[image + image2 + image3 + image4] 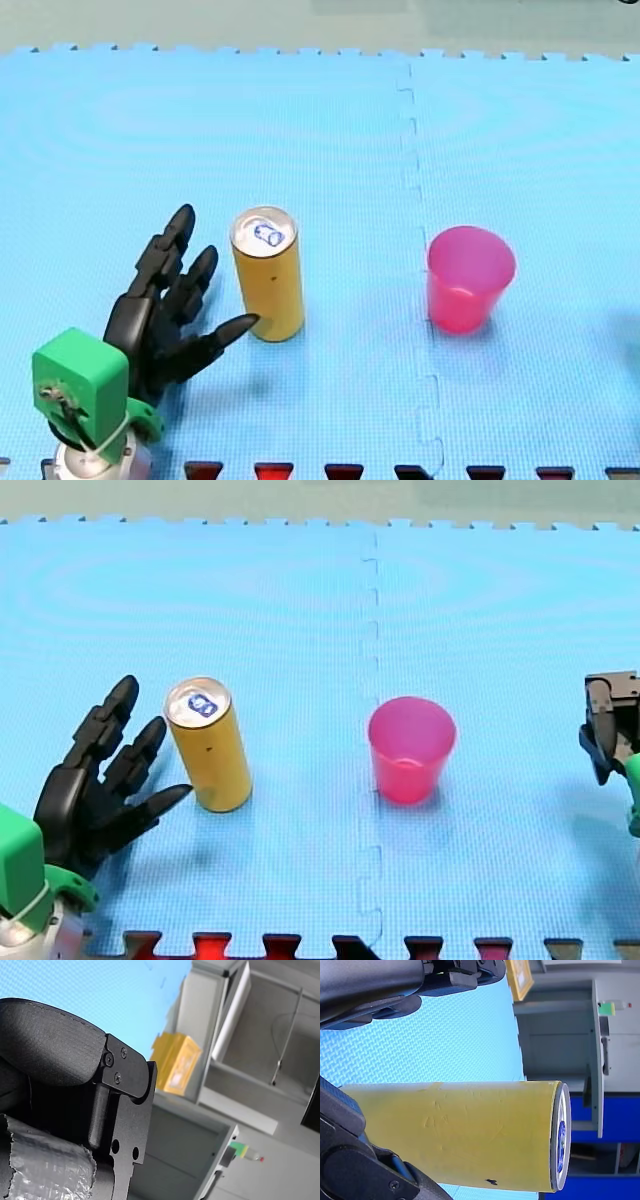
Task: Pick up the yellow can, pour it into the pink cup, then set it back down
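One yellow can (267,275) stands upright on the blue mat (330,150), just right of our left hand (165,305), which grips nothing.
We cannot tell whether hand and can touch. The pink cup (468,278) stands well right; our right hand (610,725) is cut off at the right edge, grip unreadable.

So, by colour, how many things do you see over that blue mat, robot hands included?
Yellow: 1, the can
Pink: 1, the cup
Black: 2, the left hand beside the can, the right hand well right of the cup
Total: 4
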### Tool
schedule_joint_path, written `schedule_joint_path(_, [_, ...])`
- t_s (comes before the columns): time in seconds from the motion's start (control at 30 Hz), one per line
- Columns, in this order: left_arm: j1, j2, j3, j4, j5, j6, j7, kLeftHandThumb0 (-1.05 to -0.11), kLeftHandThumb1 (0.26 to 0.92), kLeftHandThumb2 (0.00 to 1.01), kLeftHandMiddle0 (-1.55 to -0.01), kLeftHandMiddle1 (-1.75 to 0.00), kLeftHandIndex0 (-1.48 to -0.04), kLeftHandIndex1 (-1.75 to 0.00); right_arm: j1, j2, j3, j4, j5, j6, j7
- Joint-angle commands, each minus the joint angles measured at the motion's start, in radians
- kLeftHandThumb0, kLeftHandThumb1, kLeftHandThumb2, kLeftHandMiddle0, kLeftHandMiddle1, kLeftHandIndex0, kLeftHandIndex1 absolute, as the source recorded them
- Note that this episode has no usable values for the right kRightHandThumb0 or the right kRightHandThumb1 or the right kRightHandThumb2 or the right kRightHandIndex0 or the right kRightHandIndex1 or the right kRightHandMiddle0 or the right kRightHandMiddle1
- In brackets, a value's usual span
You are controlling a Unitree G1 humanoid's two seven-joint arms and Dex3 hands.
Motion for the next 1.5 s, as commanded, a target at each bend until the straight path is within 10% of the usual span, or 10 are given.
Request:
schedule_joint_path(0.0, [0.002,0.006,-0.001,-0.004,-0.001,0.002,0.001,-0.690,0.611,0.00,-0.23,0.00,-0.16,0.00,0.001,-0.004,-0.001,-0.001,0.002,-0.005,-0.002])
schedule_joint_path(1.23, [-0.106,0.032,-0.125,0.078,0.108,-0.032,-0.104,-0.773,0.632,0.00,-0.27,-0.01,-0.18,-0.01,0.016,-0.005,-0.008,-0.008,0.011,-0.029,0.008])
schedule_joint_path(1.47, [-0.113,-0.015,-0.101,0.067,0.102,-0.019,0.033,-0.749,0.716,0.01,-0.59,-0.04,-0.50,-0.03,0.021,-0.005,-0.011,-0.010,0.013,-0.035,0.010])
